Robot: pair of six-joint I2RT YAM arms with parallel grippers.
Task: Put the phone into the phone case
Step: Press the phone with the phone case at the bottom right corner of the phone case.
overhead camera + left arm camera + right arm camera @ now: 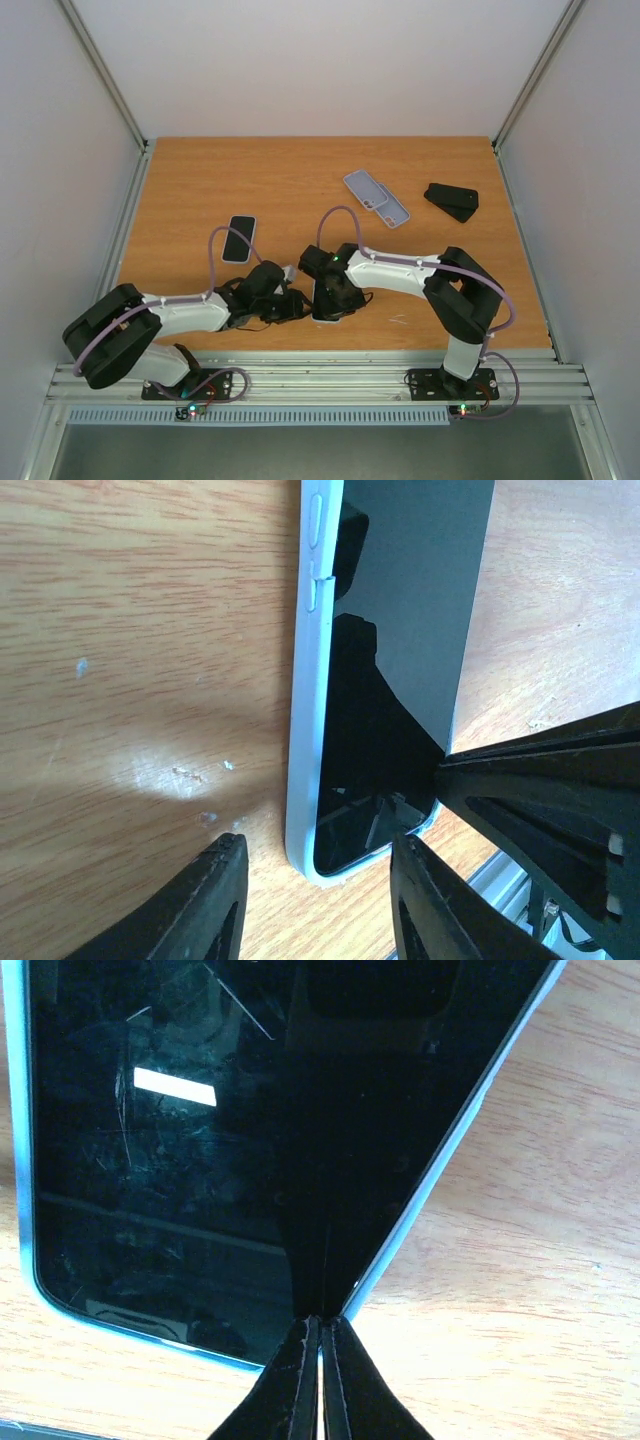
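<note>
Phone [370,740] in light-blue case [300,730], flat by worktop [200,180] front edge. Right end effector [320,1325] clenched, tips on side rim. Left end effector [318,890] released, straddling near corner — long axis straight ahead.

Table [200,190]: orange-brown wood grain with a few pale scuffs. Phone [370,760]: glossy black screen, faint scratches. Its case [300,730]: pale blue. Second phone [239,239]: black face, light rim. Spare cases [364,187]: pale lilac-grey. Small object [451,201] at right: plain black. Left arm [185,312] and right arm [400,270]: white and black, with purple cables [335,215]. Left fingers [215,905] and right fingers [300,1400]: matte black. Walls [320,60]: white.
</note>
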